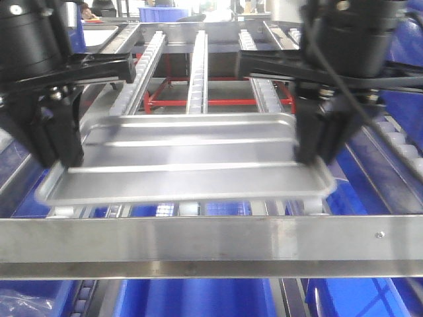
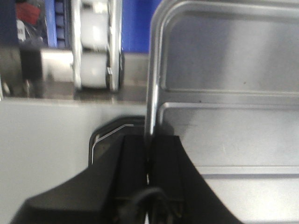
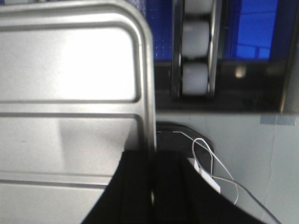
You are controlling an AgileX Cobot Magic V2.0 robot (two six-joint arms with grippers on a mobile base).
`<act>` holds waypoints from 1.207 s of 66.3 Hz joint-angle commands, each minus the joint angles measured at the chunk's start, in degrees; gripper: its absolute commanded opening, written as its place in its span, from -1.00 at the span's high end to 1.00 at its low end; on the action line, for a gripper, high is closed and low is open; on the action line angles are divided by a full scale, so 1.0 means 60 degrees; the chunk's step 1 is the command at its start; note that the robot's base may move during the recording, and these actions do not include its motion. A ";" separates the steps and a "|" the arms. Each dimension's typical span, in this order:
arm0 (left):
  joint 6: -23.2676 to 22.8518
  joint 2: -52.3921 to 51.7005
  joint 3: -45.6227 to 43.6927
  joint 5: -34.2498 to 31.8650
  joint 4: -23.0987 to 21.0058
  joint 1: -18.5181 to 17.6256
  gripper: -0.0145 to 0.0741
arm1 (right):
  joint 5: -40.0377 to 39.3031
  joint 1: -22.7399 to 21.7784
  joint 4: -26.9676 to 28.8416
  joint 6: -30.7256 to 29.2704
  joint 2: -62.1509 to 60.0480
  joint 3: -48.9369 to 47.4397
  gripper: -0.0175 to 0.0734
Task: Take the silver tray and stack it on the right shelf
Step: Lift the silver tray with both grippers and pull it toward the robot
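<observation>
The silver tray (image 1: 192, 155) is shiny, with a low rim and two long ridges. It hangs level, just above a roller rack. My left gripper (image 1: 61, 157) is shut on its left rim and my right gripper (image 1: 316, 156) on its right rim. In the left wrist view, the black fingers of the left gripper (image 2: 149, 142) pinch the thin rim of the tray (image 2: 224, 140). The right wrist view shows the same for the right gripper (image 3: 152, 156) on the tray (image 3: 70, 135). The right shelf is out of view.
Under the tray runs a roller rack with white roller rails (image 1: 197, 66) and a steel front bar (image 1: 198, 247), with a screw (image 1: 379, 234) near the bar's right end. Blue bins (image 1: 192, 297) sit below. Another roller rail (image 1: 400, 142) runs along the right edge.
</observation>
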 commanded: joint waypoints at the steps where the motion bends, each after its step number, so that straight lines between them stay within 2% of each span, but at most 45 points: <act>1: -0.0542 -0.0686 0.0109 -0.0321 -0.0226 -0.0452 0.90 | -0.0454 0.0285 0.0131 0.0359 -0.0916 0.0219 0.50; 16: -0.2055 -0.1425 0.0371 0.0468 0.0898 -0.1654 0.90 | -0.0487 0.1132 -0.0075 0.1394 -0.2079 0.1550 0.49; 27: -0.2837 -0.2014 0.0636 0.0575 0.1047 -0.2485 0.90 | -0.0379 0.1683 -0.0226 0.2049 -0.2852 0.2278 0.48; 35: -0.3453 -0.2373 0.1147 0.0652 0.1065 -0.3038 0.90 | 0.0011 0.2201 -0.0928 0.3003 -0.3331 0.2555 0.48; 43: -0.4204 -0.2732 0.1490 0.0815 0.1518 -0.3694 0.90 | 0.0434 0.2963 -0.1654 0.4051 -0.3528 0.2627 0.48; 52: -0.4737 -0.2872 0.1506 0.1590 0.1998 -0.4311 0.90 | 0.0450 0.3810 -0.1718 0.4826 -0.3540 0.2627 0.48; 61: -0.4765 -0.2889 0.1554 0.1610 0.2017 -0.4572 0.89 | 0.0450 0.4293 -0.1811 0.5321 -0.3540 0.2627 0.48; 80: -0.4765 -0.2889 0.1855 0.1292 0.1808 -0.4675 0.89 | 0.0636 0.4327 -0.1903 0.5382 -0.3540 0.2619 0.48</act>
